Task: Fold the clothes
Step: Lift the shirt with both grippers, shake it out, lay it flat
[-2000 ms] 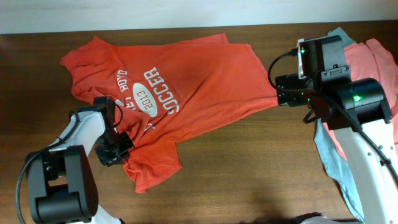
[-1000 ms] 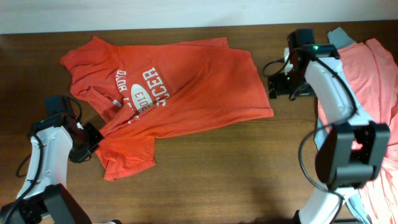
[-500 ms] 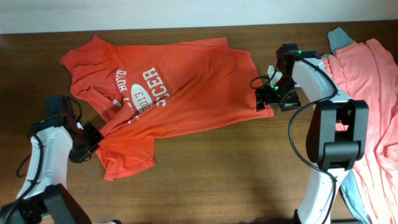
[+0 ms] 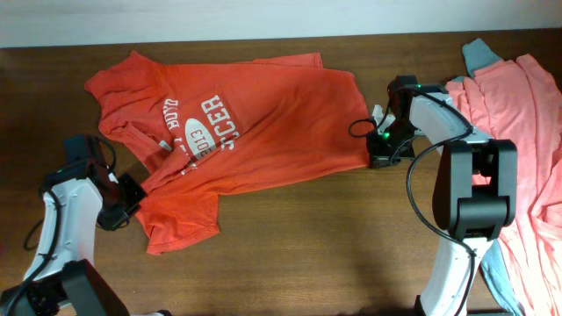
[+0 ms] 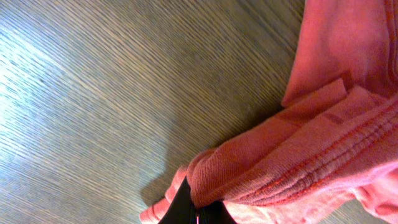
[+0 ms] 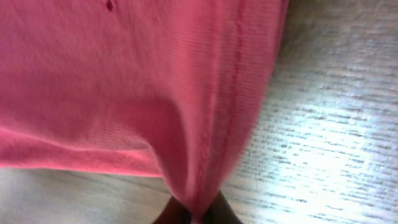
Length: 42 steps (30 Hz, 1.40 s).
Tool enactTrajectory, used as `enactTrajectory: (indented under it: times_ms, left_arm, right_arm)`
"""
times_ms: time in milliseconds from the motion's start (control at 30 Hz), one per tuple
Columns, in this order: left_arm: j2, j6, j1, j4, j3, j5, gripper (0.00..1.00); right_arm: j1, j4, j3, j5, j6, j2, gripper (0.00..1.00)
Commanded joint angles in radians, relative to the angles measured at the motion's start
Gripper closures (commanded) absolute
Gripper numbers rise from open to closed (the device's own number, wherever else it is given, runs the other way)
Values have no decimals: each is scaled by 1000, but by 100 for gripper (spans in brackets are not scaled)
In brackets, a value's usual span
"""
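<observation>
Pinching both ends of the T-shirt [image 4: 281, 123] spread mid-table, the left gripper [image 4: 130, 200] clamps its near-left edge and the right gripper [image 4: 376, 156] clamps its right corner. Best to lift evenly, with the cloth taut.

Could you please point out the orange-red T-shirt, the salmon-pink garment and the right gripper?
orange-red T-shirt [image 4: 290, 123], overhead view, plain cloth right of the print.
salmon-pink garment [image 4: 518, 105], overhead view, its broad middle.
right gripper [image 4: 378, 159], overhead view, between its jaws.
</observation>
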Motion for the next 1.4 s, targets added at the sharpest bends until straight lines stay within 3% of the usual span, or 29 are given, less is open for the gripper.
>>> enactTrajectory:
  times_ms: [0,233,567,733,867,967,1133,1233,1367]
  left_arm:
    - [-12,36,2,-16,-1,98,100]
    - [-70,123,2,-135,104,163,100]
    - [-334,121,3,-294,446,255,100]
    - [-486,49,3,-289,569,254,100]
    - [-554,-48,3,-254,576,152,100]
    - [-558,-55,3,-232,575,139,100]
    - [-441,-55,-1,-193,575,145,100]
    - [-314,-55,-26,-101,575,170,100]
    - [-90,-28,-84,233,578,315,100]
  right_arm:
    - [-6,-48,26,-5,-5,-35,96]
    - [-25,-143,180,55,-5,-344,96]
    - [-28,-134,222,212,26,-904,96]
    - [-28,-99,290,335,55,-1062,96]
    - [-28,-89,337,390,55,-1072,96]
    - [-28,-93,341,389,55,-1036,96]
    - [-28,-108,341,385,53,-846,96]
    - [-28,-95,341,375,43,-700,96]
    - [-28,33,361,351,45,-484,96]
